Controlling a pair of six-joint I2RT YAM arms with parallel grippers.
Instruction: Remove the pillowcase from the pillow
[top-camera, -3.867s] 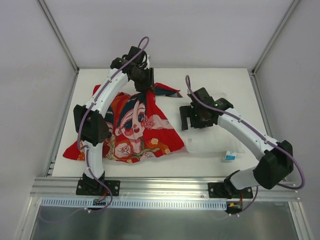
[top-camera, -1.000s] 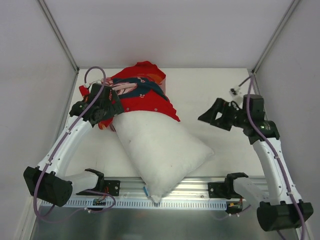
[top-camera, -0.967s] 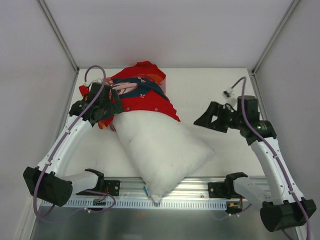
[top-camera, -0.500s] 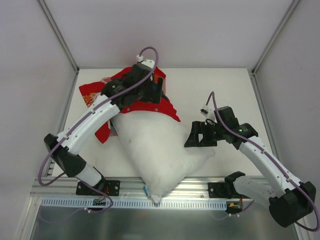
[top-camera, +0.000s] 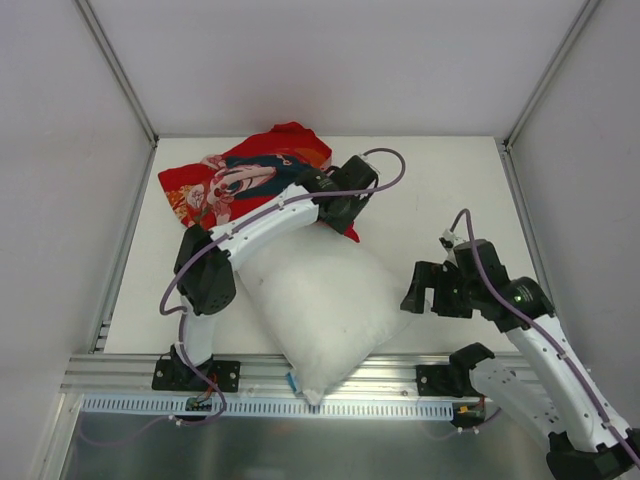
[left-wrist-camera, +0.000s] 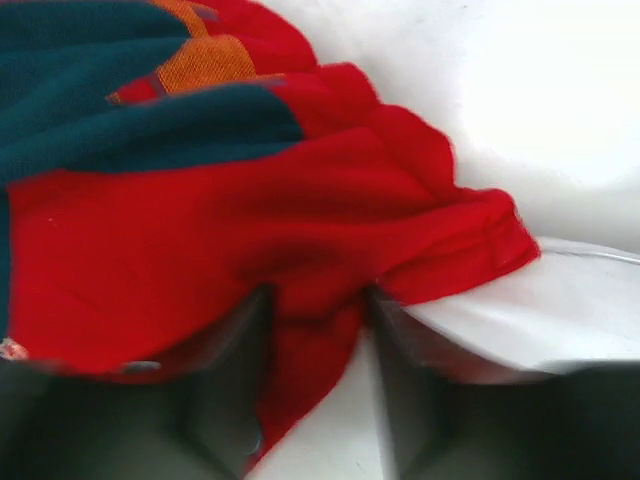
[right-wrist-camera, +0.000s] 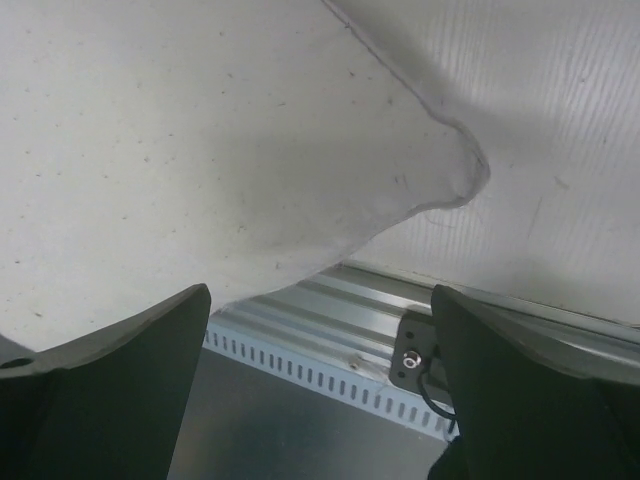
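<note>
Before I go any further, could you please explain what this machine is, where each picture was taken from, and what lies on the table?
These are two robot arms bolted at the near edge of the table, each ending in a two-finger gripper. The wide picture comes from a fixed camera above and behind them; the other two come from cameras on the wrists, looking past each gripper's own fingers. On the white table lies a plain white pillow, its far end covered by a red cartoon-printed pillowcase. The left gripper straddles a fold of the pillowcase's red edge; whether it already pinches it I cannot tell. The right gripper is open, holding nothing, near the pillow's right corner.
</note>
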